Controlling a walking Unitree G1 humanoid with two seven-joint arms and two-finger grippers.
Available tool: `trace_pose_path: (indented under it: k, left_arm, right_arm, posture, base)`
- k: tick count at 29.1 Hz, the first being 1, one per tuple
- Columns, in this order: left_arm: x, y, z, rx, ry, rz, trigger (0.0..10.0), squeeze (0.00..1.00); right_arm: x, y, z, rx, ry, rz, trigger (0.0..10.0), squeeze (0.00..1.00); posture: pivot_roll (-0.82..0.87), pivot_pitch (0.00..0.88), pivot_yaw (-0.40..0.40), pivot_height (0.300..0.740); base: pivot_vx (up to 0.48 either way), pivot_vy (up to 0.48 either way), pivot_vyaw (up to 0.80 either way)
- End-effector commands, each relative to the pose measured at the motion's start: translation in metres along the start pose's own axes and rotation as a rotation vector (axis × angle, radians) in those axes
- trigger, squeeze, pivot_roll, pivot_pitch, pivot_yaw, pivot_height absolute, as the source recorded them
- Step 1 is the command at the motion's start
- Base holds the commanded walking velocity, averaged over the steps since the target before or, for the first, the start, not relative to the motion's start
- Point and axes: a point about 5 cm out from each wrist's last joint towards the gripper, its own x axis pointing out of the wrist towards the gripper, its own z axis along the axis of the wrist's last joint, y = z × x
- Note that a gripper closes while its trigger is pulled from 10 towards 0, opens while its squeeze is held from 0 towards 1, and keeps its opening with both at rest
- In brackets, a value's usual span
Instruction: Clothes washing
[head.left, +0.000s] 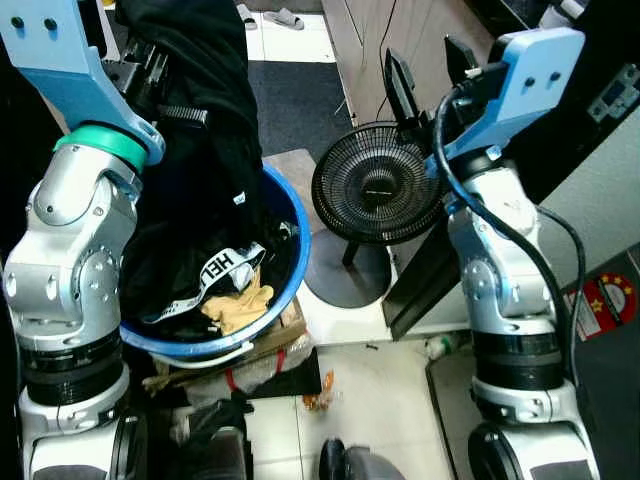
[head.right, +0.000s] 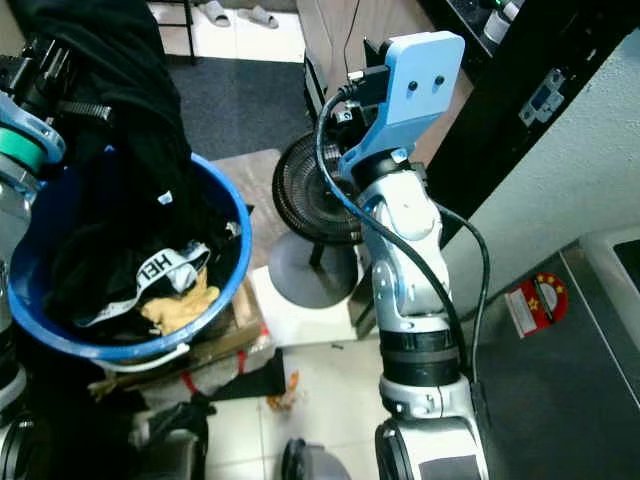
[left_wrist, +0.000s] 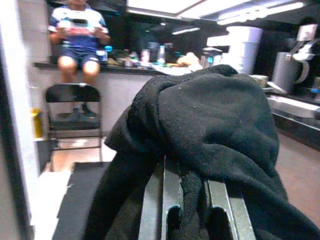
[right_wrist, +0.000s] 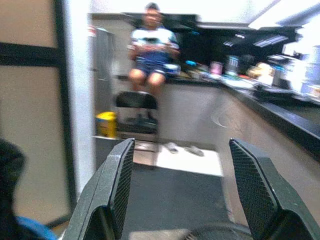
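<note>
Black garment (head.left: 205, 130): largest thing in view, a thick, matte, slightly pilled dark cloth, lifted high and draped in a long fold down into the blue basin (head.left: 296, 262). Upper end bunched over the left gripper (left_wrist: 192, 205); lower end trailing among the other laundry inside the basin. Small white tag noted on the hanging fold.

Blue basin: round, plastic, set on a low cluttered stack in front of the left arm, just beside the fan. Held more dark clothing, a black-and-white lettered band (head.left: 222, 272) and a crumpled tan piece (head.left: 238, 303) near the front rim.

Black floor fan (head.left: 378, 192): round grille on a disc base, between basin and right arm.

Left gripper: raised above the basin, fingers (left_wrist: 157, 200) drawn close together with the black garment pinched between and heaped over them.

Right gripper (right_wrist: 182, 192): held up at about the same height, well apart from the garment, fingers (right_wrist: 117, 185) spread wide with nothing between them.

Background, wrist views: person (right_wrist: 150, 50) seated up on a dark counter, feet on a black chair (right_wrist: 136, 107); yellow container (right_wrist: 106, 123) on the floor beside the chair; pair of slippers (right_wrist: 184, 148) on the pale tiles.
</note>
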Motion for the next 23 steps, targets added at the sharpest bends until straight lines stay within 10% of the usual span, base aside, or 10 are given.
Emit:
trace_pose_path:
  k: [1,23]
  left_arm:
    - [-0.0002,-0.0041,-0.0032,-0.002,0.009,-0.016,10.0,0.0]
    - [0.0032,-0.0051,-0.0042,0.008,0.027,-0.029,10.0,0.0]
  right_arm:
    - [-0.0014,-0.0082,-0.0028,0.002,0.019,-0.04,10.0,0.0]
    - [0.0019,-0.0135,-0.0037,0.043,0.019,-0.113,10.0,0.0]
  posture:
    - [0.05,0.059,-0.027,0.74]
    - [0.06,0.065,-0.011,0.74]
  base:
    - [0.0,0.0,-0.8]
    - [0.0,0.0,-0.8]
